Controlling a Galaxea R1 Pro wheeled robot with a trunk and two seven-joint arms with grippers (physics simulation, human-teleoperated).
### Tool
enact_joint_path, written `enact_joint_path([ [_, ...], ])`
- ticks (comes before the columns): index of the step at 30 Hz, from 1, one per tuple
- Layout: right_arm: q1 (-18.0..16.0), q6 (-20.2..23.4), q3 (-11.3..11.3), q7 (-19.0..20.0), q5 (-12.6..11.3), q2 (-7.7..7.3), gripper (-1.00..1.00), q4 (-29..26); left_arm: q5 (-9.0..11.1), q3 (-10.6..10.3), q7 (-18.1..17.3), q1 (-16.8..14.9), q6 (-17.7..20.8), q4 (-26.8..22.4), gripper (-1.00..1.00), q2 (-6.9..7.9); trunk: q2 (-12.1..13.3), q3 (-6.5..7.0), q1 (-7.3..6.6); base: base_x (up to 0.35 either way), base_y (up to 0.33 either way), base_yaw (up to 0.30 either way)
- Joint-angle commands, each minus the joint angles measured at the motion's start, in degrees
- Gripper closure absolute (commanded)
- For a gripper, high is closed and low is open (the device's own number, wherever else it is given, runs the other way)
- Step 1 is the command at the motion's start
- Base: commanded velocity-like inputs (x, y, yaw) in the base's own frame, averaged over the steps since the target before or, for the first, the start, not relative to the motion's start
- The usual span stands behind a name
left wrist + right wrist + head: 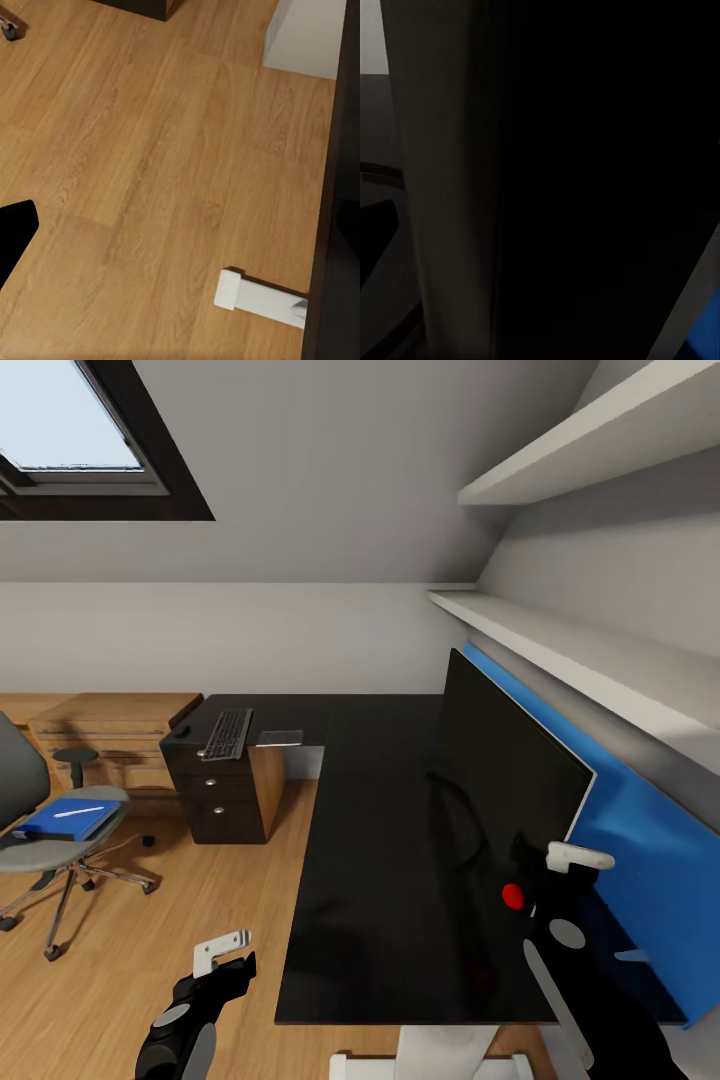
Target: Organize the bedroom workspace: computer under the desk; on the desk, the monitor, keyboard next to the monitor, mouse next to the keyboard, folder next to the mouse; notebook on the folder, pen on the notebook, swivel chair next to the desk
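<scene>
The monitor (505, 780) stands edge-on along the right side of the black desk (370, 860), with its red light (512, 896) at the near lower corner. My right gripper (572, 865) is at that corner, open around the monitor's edge. On the far wing lie the keyboard (228, 733), the mouse (182, 731) and the flat grey notebook (280, 738). The swivel chair (40, 855) stands at the left, apart from the desk. It carries the blue folder (62, 820) with the white pen (78, 812) on top. My left gripper (225, 955) hangs open over the floor. The computer is out of view.
A black drawer unit (215, 795) sits under the far wing, with a low oak dresser (115, 730) behind the chair. White shelves (580, 650) run above the blue back panel (640, 830). Beneath the desk edge are a white foot (259, 296) and a leg (307, 34).
</scene>
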Motion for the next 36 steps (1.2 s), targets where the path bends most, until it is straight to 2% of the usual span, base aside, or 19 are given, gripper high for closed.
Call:
enact_joint_path([
  [1,-0.1,0.3,0.2,-0.5,-0.3,-0.09,-1.00,-0.1,0.6,0.0,0.4,0.0,0.2,-0.1,-1.00,-0.03,-0.1,-0.08,0.01,-0.007,0.000,0.000],
  [22,-0.1,0.3,0.3,-0.5,-0.3,-0.09,-1.00,-0.1,0.6,0.0,0.4,0.0,0.2,-0.1,-1.00,-0.03,-0.1,-0.08,0.01,-0.312,0.000,0.000],
  [32,-0.1,0.4,0.9,0.0,-0.5,0.05,-1.00,0.7,0.6,0.0,0.3,0.0,0.2,-0.1,-1.00,-0.03,-0.1,-0.08,0.01,-0.313,0.152,0.000],
  [33,-0.1,0.3,1.7,0.1,-0.5,0.52,-1.00,2.8,0.6,0.0,0.3,0.0,0.1,-0.1,-1.00,-0.03,-0.1,-0.08,0.01,-0.272,0.227,0.000],
  [36,-0.1,0.2,2.5,0.1,-0.4,2.16,-1.00,5.5,0.6,0.0,0.3,0.0,0.1,-0.1,-1.00,-0.03,-0.1,-0.08,0.01,-0.262,0.237,0.000],
])
